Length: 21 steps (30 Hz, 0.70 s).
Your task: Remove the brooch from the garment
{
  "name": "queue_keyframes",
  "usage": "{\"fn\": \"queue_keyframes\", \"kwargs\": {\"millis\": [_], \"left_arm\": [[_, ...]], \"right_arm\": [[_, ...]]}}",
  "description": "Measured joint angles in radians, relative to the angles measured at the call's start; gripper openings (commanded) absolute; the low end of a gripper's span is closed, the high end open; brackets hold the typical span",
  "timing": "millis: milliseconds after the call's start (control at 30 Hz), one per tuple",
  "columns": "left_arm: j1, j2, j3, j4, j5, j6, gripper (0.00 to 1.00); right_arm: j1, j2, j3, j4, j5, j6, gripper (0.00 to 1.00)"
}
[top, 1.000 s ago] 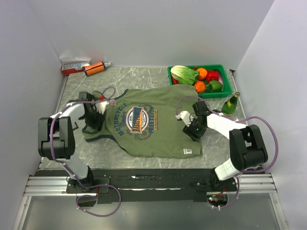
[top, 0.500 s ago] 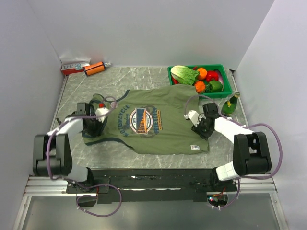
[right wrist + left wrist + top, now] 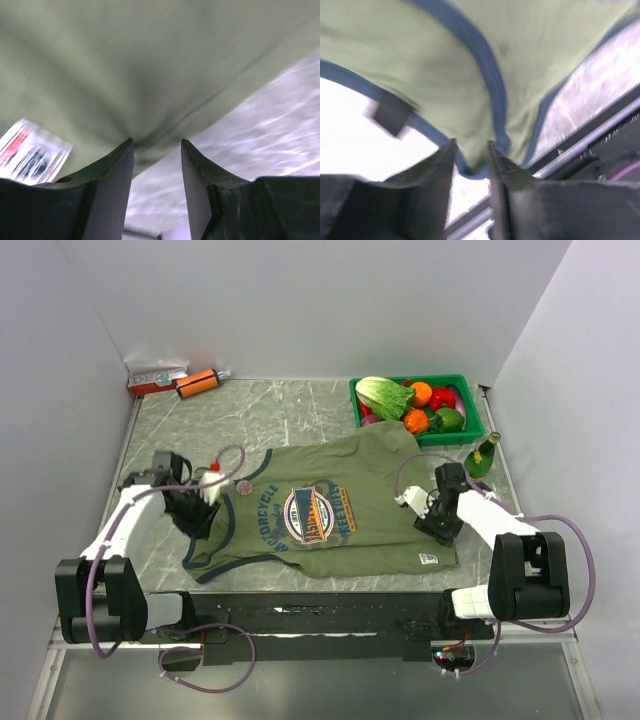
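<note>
On the marble table (image 3: 290,410) we find the shirt (image 3: 370,465) spread, the left gripper (image 3: 205,498) open above its navy-trimmed edge, the right gripper (image 3: 432,522) open by its hem, and the brooch (image 3: 245,486) near the collar unpicked; next, we judge, one gripper must pinch it.

Lab test booth; plain white walls (image 3: 300,300); marble-patterned tabletop (image 3: 290,405); aluminium mounting rail (image 3: 110,625).

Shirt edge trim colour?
Navy trim on the olive garment; left wrist view shows it best.
</note>
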Motion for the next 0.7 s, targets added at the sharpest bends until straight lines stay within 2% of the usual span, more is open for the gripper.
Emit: {"fn": "queue_keyframes", "kwargs": {"millis": [100,167,267,367,533,700], "left_arm": [[0.000,0.026,0.126,0.009,0.045,-0.034,0.47],[0.000,0.094,0.245,0.045,0.087,-0.080,0.45],[0.000,0.254,0.423,0.095,0.145,-0.147,0.43],[-0.001,0.441,0.574,0.133,0.193,-0.225,0.40],[-0.005,0.633,0.685,0.124,0.215,-0.333,0.42],[-0.018,0.651,0.666,0.156,0.207,-0.483,0.41]], "right_arm": [[-0.005,0.001,0.108,-0.176,-0.063,0.006,0.56],[-0.002,0.004,0.257,-0.262,-0.140,0.025,0.57],[0.033,0.042,0.513,-0.291,-0.241,0.075,0.57],[0.087,0.090,0.661,-0.285,-0.330,0.139,0.57],[0.174,0.181,0.701,-0.241,-0.463,0.311,0.57],[0.238,0.243,0.683,-0.129,-0.435,0.555,0.58]]}}
